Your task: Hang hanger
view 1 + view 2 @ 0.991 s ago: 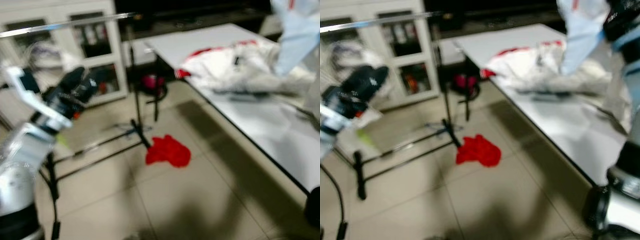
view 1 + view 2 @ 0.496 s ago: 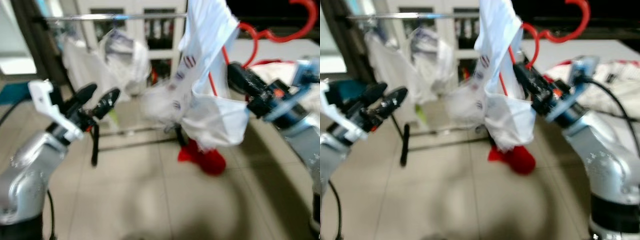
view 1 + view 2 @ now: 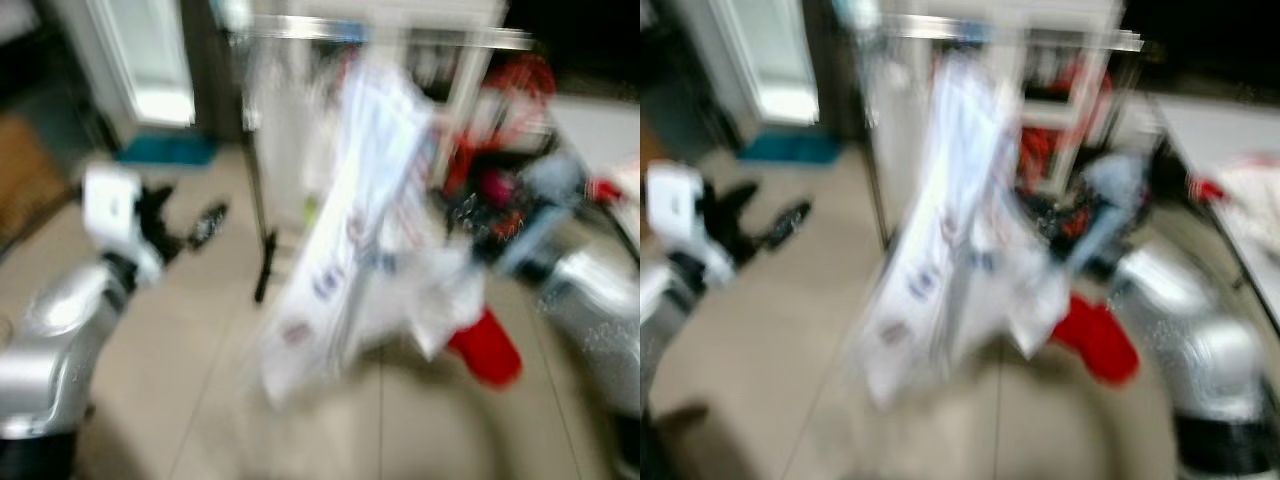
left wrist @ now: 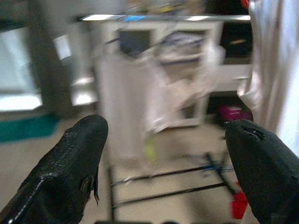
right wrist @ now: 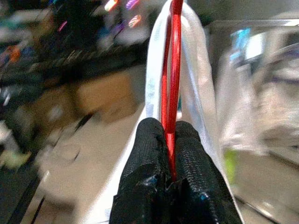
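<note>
Nearer the rail, right gripper (clamped) keeps the hanger.

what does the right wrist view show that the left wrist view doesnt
Right wrist view: the right gripper with its jaws shut on the thin red hanger, a white garment draped over the hanger on both sides of it.

Left wrist view: the left gripper with its jaws wide apart and nothing between them, a metal rail overhead, and a rack's black base bars on the floor.

Both: blurred white clothing and pale tiled floor.
</note>
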### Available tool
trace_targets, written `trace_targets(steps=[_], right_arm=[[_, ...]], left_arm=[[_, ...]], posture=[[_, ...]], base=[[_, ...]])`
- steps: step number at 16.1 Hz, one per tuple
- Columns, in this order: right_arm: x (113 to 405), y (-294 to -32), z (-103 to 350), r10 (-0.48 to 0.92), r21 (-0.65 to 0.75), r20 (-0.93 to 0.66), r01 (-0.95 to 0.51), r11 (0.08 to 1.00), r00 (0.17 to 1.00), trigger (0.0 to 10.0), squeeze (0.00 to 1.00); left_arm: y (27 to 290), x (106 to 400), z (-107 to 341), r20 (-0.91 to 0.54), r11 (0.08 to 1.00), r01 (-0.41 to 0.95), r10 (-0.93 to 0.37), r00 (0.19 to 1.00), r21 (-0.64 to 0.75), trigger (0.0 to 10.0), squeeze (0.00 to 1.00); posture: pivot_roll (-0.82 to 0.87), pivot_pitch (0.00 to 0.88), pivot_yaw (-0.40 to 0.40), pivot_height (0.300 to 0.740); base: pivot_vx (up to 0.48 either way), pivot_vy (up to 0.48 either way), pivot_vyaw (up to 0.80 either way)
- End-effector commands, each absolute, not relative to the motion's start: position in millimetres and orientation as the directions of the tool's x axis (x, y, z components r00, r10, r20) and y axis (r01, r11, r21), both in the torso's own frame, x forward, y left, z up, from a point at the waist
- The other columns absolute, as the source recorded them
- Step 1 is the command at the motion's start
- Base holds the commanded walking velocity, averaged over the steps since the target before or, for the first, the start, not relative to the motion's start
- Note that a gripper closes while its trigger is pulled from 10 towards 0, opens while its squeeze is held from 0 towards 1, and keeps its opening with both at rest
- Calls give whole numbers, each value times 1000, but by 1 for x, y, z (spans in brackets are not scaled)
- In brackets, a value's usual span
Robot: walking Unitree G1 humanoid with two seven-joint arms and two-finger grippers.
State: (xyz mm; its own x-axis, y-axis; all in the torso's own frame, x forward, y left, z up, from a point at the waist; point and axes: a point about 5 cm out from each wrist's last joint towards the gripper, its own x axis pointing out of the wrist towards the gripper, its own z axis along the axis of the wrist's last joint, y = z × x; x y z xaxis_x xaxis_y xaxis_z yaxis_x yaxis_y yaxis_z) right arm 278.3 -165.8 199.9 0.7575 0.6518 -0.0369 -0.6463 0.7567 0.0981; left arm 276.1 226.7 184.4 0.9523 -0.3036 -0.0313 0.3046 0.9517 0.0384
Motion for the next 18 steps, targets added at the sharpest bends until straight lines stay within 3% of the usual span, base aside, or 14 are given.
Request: trace_targets(steps=[1,3,6,7,8,11,16,17,18], right_arm=[[282,-169,196,626,62,-82,-623,780,775,10000,0],[282,-163,189,671,-22,-162,-682,731,724,10000,0],[288,-167,183,710,-22,-189,-726,688,678,10000,0],[286,-166,184,758,-2,-168,-769,639,630,10000,0],[283,-165,185,794,19,-149,-802,597,589,10000,0],[274,-164,192,866,64,-103,-865,497,490,10000,0],[267,-163,193,897,71,-75,-895,441,436,10000,0],[266,-162,193,898,72,-71,-895,440,435,10000,0],[263,-162,193,901,75,-62,-898,434,430,10000,0]], left_arm=[[225,276,187,-19,948,311,-310,950,63,10000,1000],[223,277,183,-44,933,354,-352,935,67,10000,1000],[219,280,172,-86,897,438,-433,897,55,10000,1000],[218,282,166,-105,882,470,-465,879,33,10000,369],[217,284,163,-115,868,496,-492,863,17,10000,0],[215,298,159,-126,849,528,-524,842,-5,10000,0],[186,313,161,-90,725,688,-688,720,-29,10000,0],[182,315,159,-93,711,703,-702,706,-26,9255,0],[179,318,157,-95,705,708,-708,700,-35,2157,0]], posture=[[-85,0,-6,740],[-86,0,-11,740],[-91,0,-18,740],[-93,0,-23,740],[-92,0,-27,740],[-95,0,-27,740],[-115,0,-1,740],[-117,0,6,740],[-120,0,13,740]], base=[[0,0,0],[0,0,0],[0,0,0],[0,0,0],[0,0,0],[0,0,0],[0,0,0],[0,0,0],[0,0,0]])
